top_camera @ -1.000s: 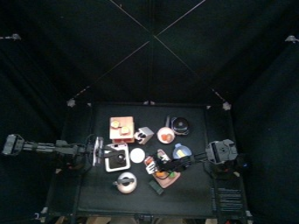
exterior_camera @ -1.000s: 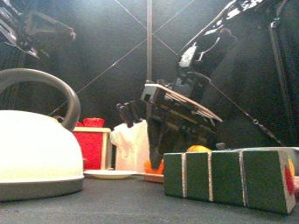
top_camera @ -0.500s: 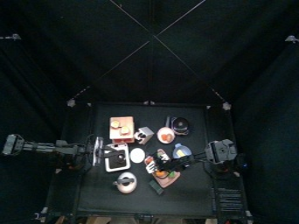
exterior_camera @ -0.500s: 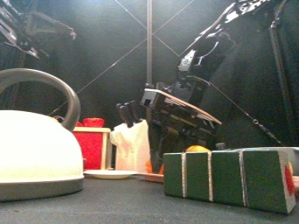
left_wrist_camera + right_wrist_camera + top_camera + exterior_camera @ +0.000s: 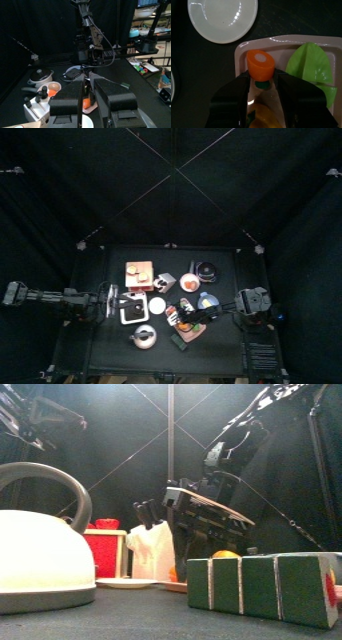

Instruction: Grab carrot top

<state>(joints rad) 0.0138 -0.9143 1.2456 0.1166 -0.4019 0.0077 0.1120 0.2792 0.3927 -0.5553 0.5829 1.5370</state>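
Two black jaws of the right end effector (image 5: pixel 262 86) stand on either side of the carrot (image 5: pixel 260 66) in the right wrist view, pressed against its lower part where a bit of green top shows between them, so the end effector is clamped on the carrot. The carrot lies on a pinkish tray (image 5: pixel 244 52), just beside a green leaf-shaped piece (image 5: pixel 312 65) on the same tray. Near the tray, on the dark desk (image 5: pixel 191 70), sits an empty white plate (image 5: pixel 223 20). From above, the right arm (image 5: pixel 249 304) comes in from the right side and reaches down over the tray toward the front right of the desk. The left arm (image 5: pixel 60 299) lies along the left side; its end effector (image 5: pixel 85 102) shows its two jaws nearly together with only a thin slit between them and nothing held. In the front view a white kettle (image 5: pixel 38 549) with a dark handle stands large at the left, and a row of green blocks (image 5: pixel 263 585) stands at the right.
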